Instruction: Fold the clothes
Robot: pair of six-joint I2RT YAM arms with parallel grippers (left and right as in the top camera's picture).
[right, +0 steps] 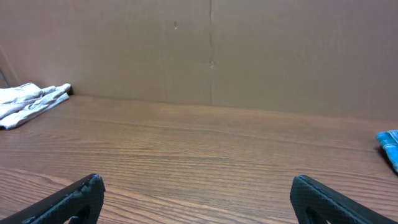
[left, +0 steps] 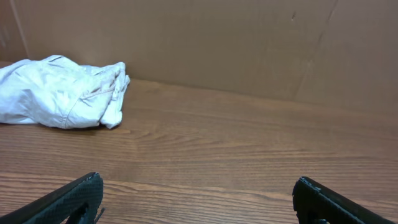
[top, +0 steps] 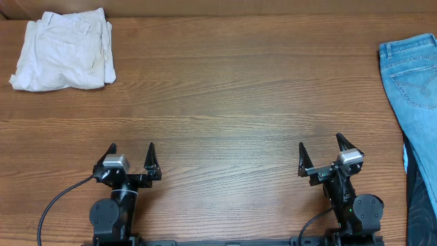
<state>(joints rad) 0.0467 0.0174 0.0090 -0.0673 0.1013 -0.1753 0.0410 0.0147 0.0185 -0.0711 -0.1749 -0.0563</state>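
The off-white shorts (top: 65,50) lie in a folded bundle at the table's far left corner. They also show in the left wrist view (left: 65,92) and, small, at the left edge of the right wrist view (right: 28,102). My left gripper (top: 132,152) is open and empty near the front edge, left of centre (left: 198,190). My right gripper (top: 320,148) is open and empty near the front edge on the right (right: 198,190). Both are far from the shorts.
A pair of blue jeans (top: 416,75) lies at the table's right edge, with a dark cloth (top: 422,205) below it; a blue corner shows in the right wrist view (right: 389,144). A brown cardboard wall (left: 249,43) stands behind the wooden table (top: 225,102).
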